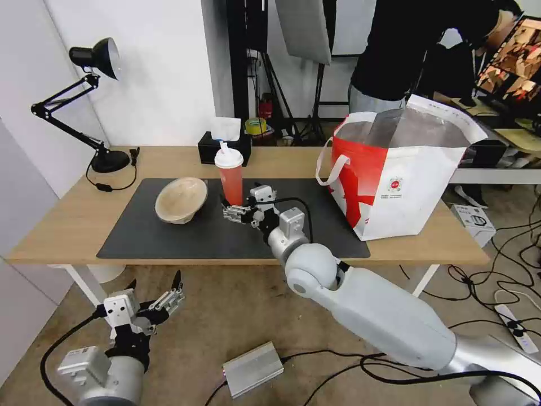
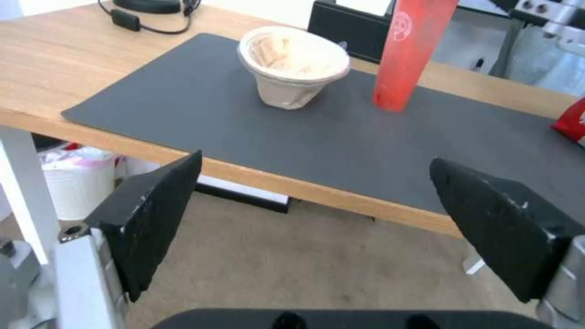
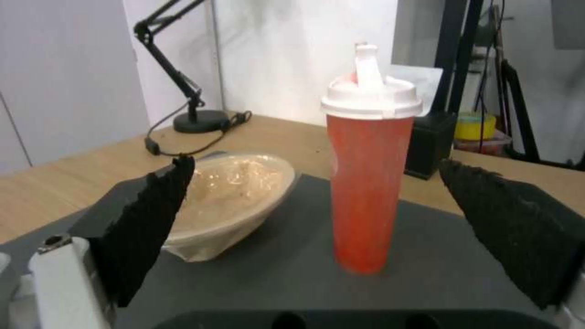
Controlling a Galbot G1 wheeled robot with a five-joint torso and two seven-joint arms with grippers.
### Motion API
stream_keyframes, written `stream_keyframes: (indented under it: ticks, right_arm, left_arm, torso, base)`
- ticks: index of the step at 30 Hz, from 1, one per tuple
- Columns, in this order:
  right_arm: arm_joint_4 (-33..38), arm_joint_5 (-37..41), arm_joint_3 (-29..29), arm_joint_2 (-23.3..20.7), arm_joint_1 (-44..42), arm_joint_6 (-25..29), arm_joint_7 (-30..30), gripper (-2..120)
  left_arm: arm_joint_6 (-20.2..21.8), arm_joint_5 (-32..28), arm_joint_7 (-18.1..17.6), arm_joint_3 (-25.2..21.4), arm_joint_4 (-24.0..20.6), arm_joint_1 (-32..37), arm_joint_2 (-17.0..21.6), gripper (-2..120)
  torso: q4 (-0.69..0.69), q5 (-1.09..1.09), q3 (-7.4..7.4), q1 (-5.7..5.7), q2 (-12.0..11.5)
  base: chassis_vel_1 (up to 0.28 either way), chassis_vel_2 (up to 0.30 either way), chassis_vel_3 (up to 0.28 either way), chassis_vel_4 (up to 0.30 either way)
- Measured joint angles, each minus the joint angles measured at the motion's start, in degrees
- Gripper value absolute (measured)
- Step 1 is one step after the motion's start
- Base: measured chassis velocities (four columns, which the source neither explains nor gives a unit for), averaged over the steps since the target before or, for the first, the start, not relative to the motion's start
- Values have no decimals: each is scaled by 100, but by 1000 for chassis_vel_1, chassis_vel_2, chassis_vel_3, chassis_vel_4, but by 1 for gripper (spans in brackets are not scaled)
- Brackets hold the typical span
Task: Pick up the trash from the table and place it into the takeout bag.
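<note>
A red drink cup with a white lid (image 1: 231, 176) stands upright on the dark grey mat (image 1: 169, 237) of the table (image 1: 62, 223). My right gripper (image 1: 227, 208) is open just in front of the cup's base; in the right wrist view the cup (image 3: 367, 183) stands ahead between the spread fingers (image 3: 143, 228), not touching them. A beige paper bowl (image 1: 181, 199) lies tilted on the mat, left of the cup. The takeout bag (image 1: 400, 175) stands open at the table's right end. My left gripper (image 1: 156, 280) is held open in front of the table's front edge, higher than the table top.
A black tissue box (image 1: 217, 148) sits behind the cup. A black desk lamp (image 1: 107, 160) stands at the table's back left. A person stands behind the bag. A silver box (image 1: 252, 369) and cables lie on the floor.
</note>
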Motion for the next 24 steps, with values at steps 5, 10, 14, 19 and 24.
stream_keyframes:
  ticks: [5, 10, 14, 19, 24]
  right_arm:
    - [-184, -7, -32, 149, 131, -81, 129, 100]
    - [-312, 98, -44, 253, 208, -153, 232, 100]
    - [-454, 119, -46, 338, 254, -187, 267, 100]
    - [-609, 118, -58, 428, 301, -194, 268, 100]
    - [-778, 109, -50, 537, 308, -197, 261, 100]
  left_arm:
    - [1, -10, -1, -12, 0, 4, 11, 100]
    - [6, -13, -3, -2, 0, -5, -5, 100]
    - [8, -14, -4, -4, 0, -6, -8, 100]
    - [8, -14, -4, -3, 0, -2, -18, 100]
    - [8, -12, -5, 4, 0, 1, -24, 100]
  torso:
    - [0, 0, 0, 0, 0]
    - [0, 1, 0, 0, 0]
    - [0, 0, 0, 0, 0]
    - [0, 1, 0, 0, 0]
    - [0, 1, 0, -1, 0]
  base:
    - [0, 0, 0, 0]
    - [0, 0, 0, 0]
    - [0, 0, 0, 0]
    - [0, 0, 0, 0]
    - [0, 0, 0, 0]
